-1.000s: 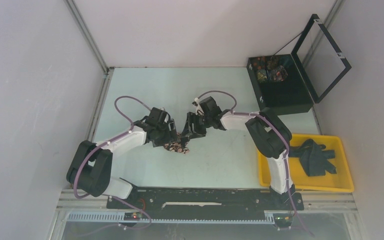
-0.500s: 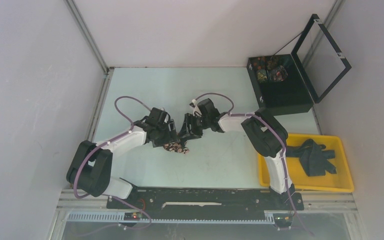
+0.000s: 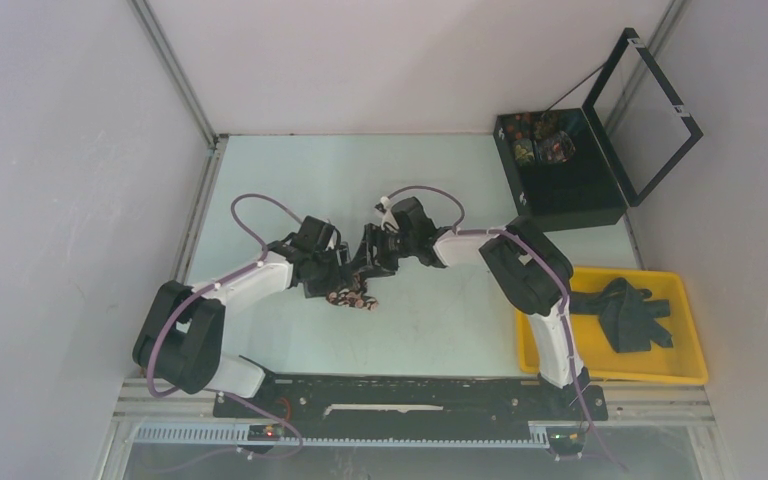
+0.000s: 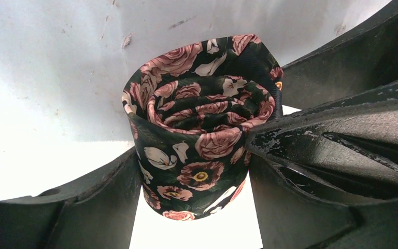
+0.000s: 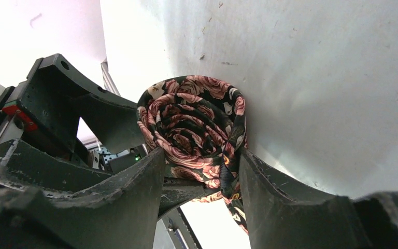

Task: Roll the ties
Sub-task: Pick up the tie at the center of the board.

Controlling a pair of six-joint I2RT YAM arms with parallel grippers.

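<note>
- rolled tie [image 4: 197, 129]: black with pink roses and white flowers, wound into a tight spiral. The spiral end faces the left wrist camera.
- In the top view the roll sits a little left of frame centre, low over the tabletop [image 3: 440, 330]. I can't tell whether it touches the surface.
- In the right wrist view a loose strip of the same fabric hangs off the roll at lower centre.
- left claw [image 4: 192, 155]: pinching the roll. One finger is against its lower left side and the other presses into its right side.
- right claw [image 5: 199, 153]: pinching the same roll, with a finger touching each flank. The left claw's black body shows just beside it at frame left.
- In the top view the two claws meet nose to nose over the roll. The left arm reaches in from the lower left, the right arm from the right.
- yellow tray [image 3: 695, 372], lower right of frame: holds a loose heap of dark ties [image 3: 625, 312], not rolled.
- black box [image 3: 570, 200], upper right: its lid [image 3: 650, 110] stands open. Small patterned rolls [image 3: 538, 138] sit in the far compartments. The near part is too dark to read.
- purple cable [image 3: 250, 205] loops over the left arm, and another runs along the right arm.
</note>
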